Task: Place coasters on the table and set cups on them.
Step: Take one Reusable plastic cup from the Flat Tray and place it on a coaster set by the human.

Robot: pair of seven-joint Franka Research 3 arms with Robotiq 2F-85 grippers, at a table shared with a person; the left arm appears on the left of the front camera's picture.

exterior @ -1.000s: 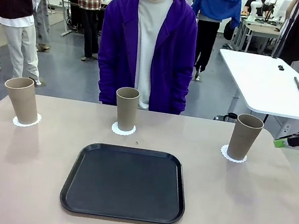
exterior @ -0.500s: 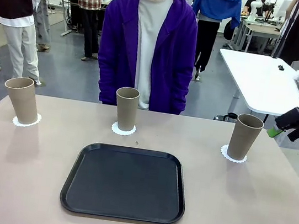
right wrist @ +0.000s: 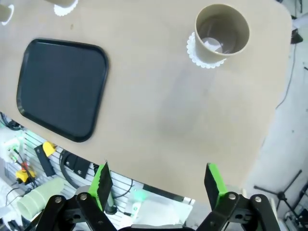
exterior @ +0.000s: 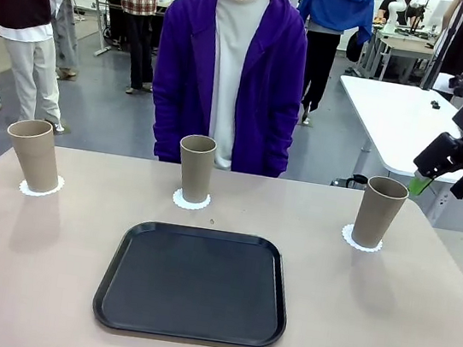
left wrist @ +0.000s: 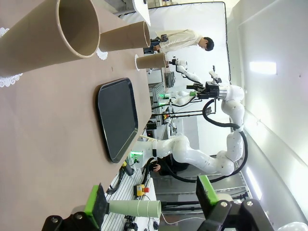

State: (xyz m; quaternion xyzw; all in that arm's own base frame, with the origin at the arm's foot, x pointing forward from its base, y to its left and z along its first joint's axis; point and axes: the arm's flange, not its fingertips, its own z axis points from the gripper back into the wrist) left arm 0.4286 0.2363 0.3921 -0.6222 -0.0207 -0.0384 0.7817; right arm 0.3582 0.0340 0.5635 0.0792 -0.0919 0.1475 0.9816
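Three tall tan cups stand upright on the beige table (exterior: 384, 316), each on a white lacy coaster: the left cup (exterior: 33, 154) on its coaster (exterior: 40, 188), the middle cup (exterior: 196, 168) on a coaster (exterior: 190, 201), the right cup (exterior: 379, 211) on a coaster (exterior: 350, 236). My right gripper (exterior: 442, 179) hangs open in the air, above and to the right of the right cup, holding nothing. From above, the right wrist view looks into that cup (right wrist: 222, 31), over open fingers (right wrist: 102, 185). My left gripper (left wrist: 151, 202) is open and empty, well above table height, with the nearest cup (left wrist: 48, 38) ahead.
A black rounded tray (exterior: 195, 282) lies bare at the table's front middle. A person in a purple hoodie (exterior: 228, 78) stands at the far edge behind the middle cup. A white table (exterior: 411, 125) stands at the back right.
My right gripper has risen from about rim height at the right edge to well above the right cup's rim. The cups, coasters and tray have not moved.
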